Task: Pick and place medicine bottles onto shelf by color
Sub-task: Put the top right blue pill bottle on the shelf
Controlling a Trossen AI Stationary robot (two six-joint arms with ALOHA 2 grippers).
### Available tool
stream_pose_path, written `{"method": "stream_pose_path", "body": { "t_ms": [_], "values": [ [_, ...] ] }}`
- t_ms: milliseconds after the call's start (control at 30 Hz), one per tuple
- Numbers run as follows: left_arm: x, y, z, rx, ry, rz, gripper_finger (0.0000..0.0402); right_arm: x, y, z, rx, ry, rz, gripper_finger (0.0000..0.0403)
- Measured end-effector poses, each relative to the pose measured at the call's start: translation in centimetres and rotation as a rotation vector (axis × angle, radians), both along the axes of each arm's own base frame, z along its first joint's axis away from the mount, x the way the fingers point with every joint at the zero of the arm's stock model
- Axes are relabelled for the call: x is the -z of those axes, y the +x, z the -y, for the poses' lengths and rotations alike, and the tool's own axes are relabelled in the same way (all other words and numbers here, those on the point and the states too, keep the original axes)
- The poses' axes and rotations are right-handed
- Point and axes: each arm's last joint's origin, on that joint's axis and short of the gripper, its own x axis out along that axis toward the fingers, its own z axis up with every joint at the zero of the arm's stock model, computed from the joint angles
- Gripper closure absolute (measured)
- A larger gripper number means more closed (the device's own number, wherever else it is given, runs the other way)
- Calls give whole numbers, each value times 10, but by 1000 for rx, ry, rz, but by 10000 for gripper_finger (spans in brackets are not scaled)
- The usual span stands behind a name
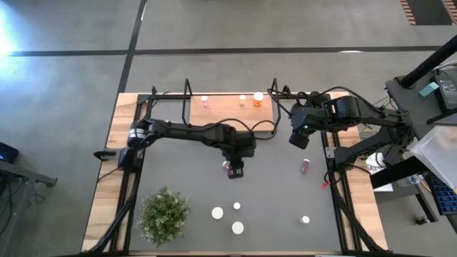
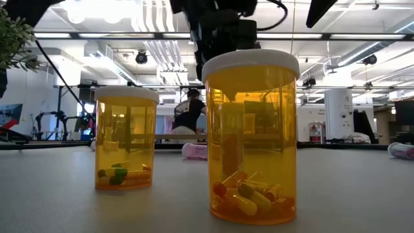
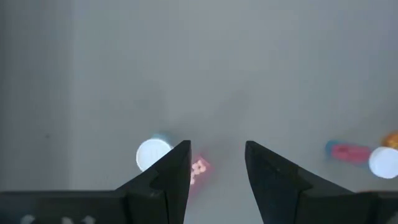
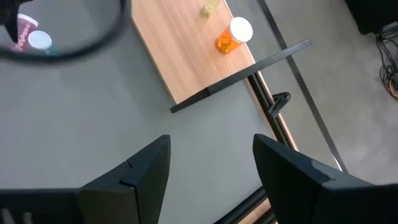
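Near the middle of the grey mat, the left gripper (image 1: 235, 171) hovers just above a pink medicine bottle (image 1: 226, 165), fingers apart and empty, so a pick seems in hand. Next it likely must drop, straddle the bottle and close. The shelf (image 1: 232, 111) already carries pink and orange bottles. The right gripper (image 4: 210, 168) waits beside the shelf's end, fingers apart.
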Motion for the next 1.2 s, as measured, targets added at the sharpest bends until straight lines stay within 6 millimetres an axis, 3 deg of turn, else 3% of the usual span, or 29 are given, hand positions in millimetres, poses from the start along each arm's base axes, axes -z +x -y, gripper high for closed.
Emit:
{"method": "stream_pose_path", "body": {
  "t_ms": [367,567,800,1033,1200],
  "values": [
    [18,-43,-3,-99,46,309,266,-1,2,0,-1,2,26,184],
    [32,-49,-3,-114,37,440,266,-1,3,0,-1,2,34,184],
    [38,-51,-4,-163,46,458,264,-2,4,0,-1,1,49,184],
    [39,-51,-5,-171,58,453,190,-2,5,0,-1,1,52,184],
    [58,-55,-5,-140,91,398,154,-2,5,0,-1,1,53,184]
  ]
}}
